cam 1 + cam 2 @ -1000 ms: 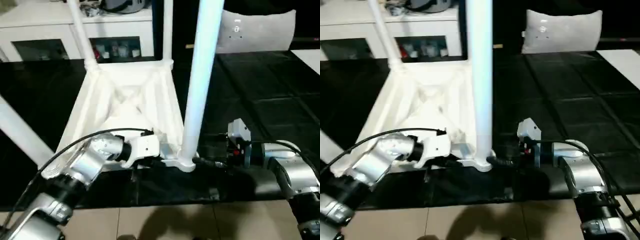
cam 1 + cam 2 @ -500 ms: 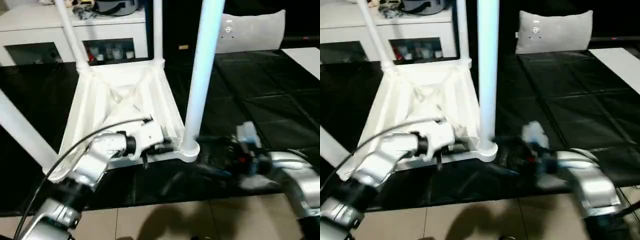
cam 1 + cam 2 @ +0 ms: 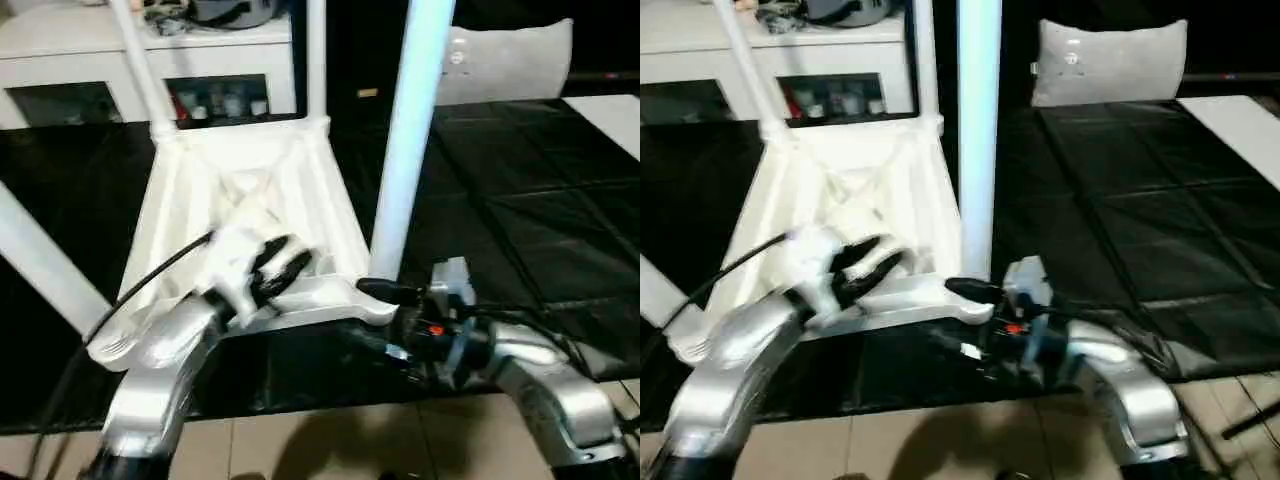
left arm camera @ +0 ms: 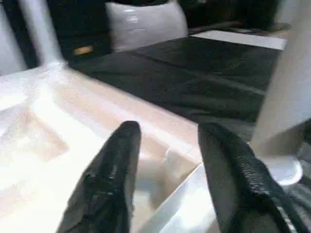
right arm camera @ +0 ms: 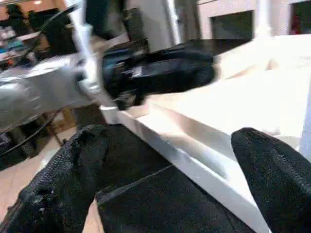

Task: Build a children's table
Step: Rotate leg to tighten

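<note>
The children's table (image 3: 250, 190) lies upside down on the black work surface, its ribbed underside facing up. Four white legs rise from its corner sockets; the near right leg (image 3: 410, 130) stands tall in front of me. My left gripper (image 3: 285, 268) hovers over the table's near rim, open, with nothing between its fingers (image 4: 112, 184). My right gripper (image 3: 375, 318) sits at the near right corner socket, open wide, its fingers (image 5: 73, 165) either side of the near edge without gripping it.
A white cabinet with glass doors (image 3: 90, 60) stands behind the table. A pale cushion (image 3: 510, 60) rests at the back right. The black work surface (image 3: 520, 200) stretches to the right, and the tiled floor (image 3: 320, 440) lies below its front edge.
My left gripper has opened and lifted off the table's near rim. My right arm has moved in toward the near right corner. The camera has shifted a little.
</note>
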You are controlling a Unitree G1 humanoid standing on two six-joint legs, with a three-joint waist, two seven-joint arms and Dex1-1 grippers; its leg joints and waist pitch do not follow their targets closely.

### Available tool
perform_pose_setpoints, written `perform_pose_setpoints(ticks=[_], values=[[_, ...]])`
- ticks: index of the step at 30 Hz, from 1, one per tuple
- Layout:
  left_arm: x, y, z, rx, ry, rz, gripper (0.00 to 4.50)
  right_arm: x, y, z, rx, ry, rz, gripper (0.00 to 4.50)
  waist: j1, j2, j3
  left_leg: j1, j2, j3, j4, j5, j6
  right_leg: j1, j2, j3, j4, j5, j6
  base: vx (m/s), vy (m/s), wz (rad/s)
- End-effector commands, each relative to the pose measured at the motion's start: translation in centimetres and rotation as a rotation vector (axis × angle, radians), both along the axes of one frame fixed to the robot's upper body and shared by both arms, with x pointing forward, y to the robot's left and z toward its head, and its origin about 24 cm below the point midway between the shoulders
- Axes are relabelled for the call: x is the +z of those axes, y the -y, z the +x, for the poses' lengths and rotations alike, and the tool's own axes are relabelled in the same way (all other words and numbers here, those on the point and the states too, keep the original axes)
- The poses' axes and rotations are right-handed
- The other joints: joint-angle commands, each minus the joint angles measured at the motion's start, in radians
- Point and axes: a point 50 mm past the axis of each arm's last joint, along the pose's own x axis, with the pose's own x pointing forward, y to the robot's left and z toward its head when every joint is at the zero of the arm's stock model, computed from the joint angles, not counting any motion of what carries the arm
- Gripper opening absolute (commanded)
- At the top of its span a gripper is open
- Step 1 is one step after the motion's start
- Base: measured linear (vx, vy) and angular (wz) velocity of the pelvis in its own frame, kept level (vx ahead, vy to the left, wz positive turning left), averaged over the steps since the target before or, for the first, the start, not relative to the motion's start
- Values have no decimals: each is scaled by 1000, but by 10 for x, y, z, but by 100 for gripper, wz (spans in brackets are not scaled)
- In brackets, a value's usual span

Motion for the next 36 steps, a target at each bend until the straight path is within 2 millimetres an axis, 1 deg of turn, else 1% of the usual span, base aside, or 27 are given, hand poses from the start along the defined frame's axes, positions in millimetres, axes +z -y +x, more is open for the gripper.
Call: perform_pose_setpoints(ticks=[1, 2, 3, 4, 5, 7, 8, 9, 12, 14, 17, 18, 19, 20, 21, 22, 23, 24, 26, 27, 29, 30, 31, 33, 34, 35, 36], values=[[5, -4, -4, -1, 15, 2, 254, 0, -3, 2, -11, 11, -17, 445, -3, -16, -49, -12, 1, 17, -72, -286, 64, 49, -32, 26, -115, -633, 57, 0, 0, 0], [4, -6, -9, -11, 5, 2, 269, 0, -5, 3, -16, 13, -17, 445, -9, -9, -46, -11, 8, 9, -78, -326, 61, 53, -32, 22, -117, -626, 57, 0, 0, 0], [4, -6, -12, -19, -5, 4, 269, -1, -6, 6, -44, 11, -15, 445, -10, -12, -45, -4, 10, 10, -78, -341, 61, 50, -31, 22, -121, -622, 55, 0, 0, 0], [3, -7, -14, -22, -15, 3, 276, -2, -8, 10, -76, 12, -17, 445, -14, -8, -43, -3, 15, 4, -84, -365, 58, 55, -35, 22, -119, -601, 41, 0, 0, 0], [3, -7, -16, -33, -24, -1, 298, -4, -8, 14, -118, 17, -26, 445, -18, -8, -42, -8, 19, 0, -89, -379, 52, 60, -37, 24, -114, -585, 33, 0, 0, 0], [2, -7, -20, -49, -39, -1, 307, -5, -9, 20, -165, 16, -29, 445, -23, -8, -41, -6, 16, -1, -90, -392, 44, 59, -39, 28, -113, -588, 26, 0, 0, 0], [2, -8, -23, -61, -47, 2, 319, -5, -10, 22, -185, 12, -25, 445, -25, -9, -41, -9, 16, -3, -92, -394, 41, 62, -41, 30, -109, -581, 20, 0, 0, 0], [1, -8, -25, -71, -55, 2, 319, -5, -9, 23, -203, 12, -25, 445, -26, -10, -41, -9, 17, -4, -94, -394, 39, 62, -41, 32, -108, -577, 18, 0, 0, 0], [-1, -10, -32, -109, -77, 8, 348, -6, -5, 27, -266, 14, -32, 445, -28, -10, -43, -9, 14, 0, -94, -367, 39, 61, -42, 42, -101, -555, 4, 0, 0, 0], [0, -14, -39, -140, -93, 17, 363, -6, 3, 29, -314, 19, -40, 445, -25, -13, -45, -10, 16, 2, -95, -343, 42, 61, -41, 49, -95, -521, -13, 0, 0, 0], [1, -19, -47, -178, -127, 9, 385, -6, 15, 33, -378, 31, -54, 445, -19, -12, -47, -9, 20, 4, -97, -323, 42, 61, -41, 58, -84, -477, -43, 0, 0, 0], [0, -22, -51, -200, -148, 14, 392, -6, 23, 38, -441, 37, -65, 445, -18, -14, -46, -9, 19, 4, -98, -315, 42, 60, -39, 62, -80, -470, -49, 0, 0, 0], [0, -22, -51, -200, -148, 14, 402, -6, 23, 38, -441, 37, -65, 445, -18, -14, -46, -9, 19, 4, -98, -315, 42, 60, -39, 62, -80, -470, -49, 0, 0, 0], [0, -24, -53, -208, -157, 16, 411, -6, 27, 41, -471, 39, -71, 445, -19, -12, -46, -8, 17, 6, -97, -313, 40, 58, -36, 67, -79, -472, -57, 0, 0, 0], [-1, -26, -56, -220, -173, 19, 419, -5, 33, 46, -528, 42, -84, 445, -20, -18, -44, -9, 16, 8, -97, -311, 42, 58, -34, 68, -81, -478, -55, 0, 0, 0], [-1, -29, -60, -233, -195, 25, 427, -5, 42, 53, -603, 48, -101, 445, -20, -20, -43, -10, 14, 7, -99, -310, 40, 60, -35, 68, -78, -490, -56, 0, 0, 0], [-1, -29, -60, -233, -196, 26, 437, -5, 43, 53, -608, 48, -102, 445, -19, -17, -44, -9, 14, 7, -98, -311, 38, 59, -36, 67, -77, -497, -57, 0, 0, 0], [-2, -32, -63, -240, -217, 35, 445, -4, 51, 59, -667, 54, -115, 445, -20, -21, -41, -4, 14, 9, -97, -312, 37, 54, -35, 69, -81, -507, -55, 0, 0, 0], [-5, -41, -70, -248, -250, 46, 445, -3, 60, 64, -729, 63, -126, 445, -20, -21, -41, -4, 13, 10, -96, -306, 38, 54, -33, 70, -78, -499, -57, 0, 0, 0], [-6, -42, -71, -251, -255, 48, 445, -2, 61, 64, -733, 64, -128, 445, -21, -22, -41, -6, 12, 10, -96, -304, 38, 56, -33, 69, -76, -497, -57, 0, 0, 0], [-7, -46, -77, -271, -283, 57, 445, -2, 64, 66, -748, 66, -135, 445, -20, -22, -43, -6, 12, 10, -96, -292, 41, 57, -33, 71, -74, -489, -58, 0, 0, 0], [-14, -64, -89, -292, -368, 67, 445, -2, 73, 70, -806, 68, -146, 445, -20, -26, -42, -7, 11, 11, -95, -281, 47, 55, -33, 73, -71, -474, -64, 0, 0, 0], [-14, -65, -90, -292, -372, 67, 445, -2, 73, 70, -810, 68, -147, 445, -22, -24, -42, -9, 9, 11, -96, -280, 47, 56, -32, 73, -68, -473, -68, 0, 0, 0], [-22, -84, -94, -279, -421, 81, 445, -3, 80, 73, -856, 66, -158, 445, -27, -28, -37, -4, 8, 14, -96, -301, 49, 50, -28, 73, -74, -499, -61, 0, 0, 0], [-22, -84, -94, -279, -421, 81, 445, -3, 80, 73, -856, 66, -158, 445, -30, -28, -35, -4, 4, 14, -95, -313, 49, 49, -27, 71, -78, -527, -53, 0, 0, 0], [-31, -102, -95, -245, -447, 104, 445, -5, 83, 74, -858, 63, -172, 445, -30, -31, -33, -3, 1, 12, -95, -323, 51, 49, -28, 68, -85, -554, -39, 0, 0, 0], [-35, -111, -94, -216, -449, 116, 445, -5, 82, 73, -832, 66, -181, 445, -33, -30, -30, 0, -3, 13, -93, -343, 52, 46, -26, 65, -92, -595, -19, 0, 0, 0]])
